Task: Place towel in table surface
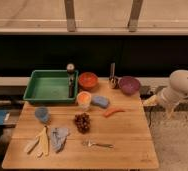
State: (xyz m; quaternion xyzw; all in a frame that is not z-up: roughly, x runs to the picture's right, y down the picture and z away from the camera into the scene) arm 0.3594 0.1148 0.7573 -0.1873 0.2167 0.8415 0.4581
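Off the counter's 3 o'clock edge: claw [151, 101] hangs spread, holding nothing | towel [58, 137] lies crumpled on the counter [127, 135] near its 7 o'clock corner, just beside a yellow object | from the claw, towel lies well apart toward 8 o'clock | towel's long axis runs roughly 12 to 6.

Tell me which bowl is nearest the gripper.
The purple bowl, back right; the orange bowl sits further left beside the green tray. The gripper hovers off the right edge of the table.
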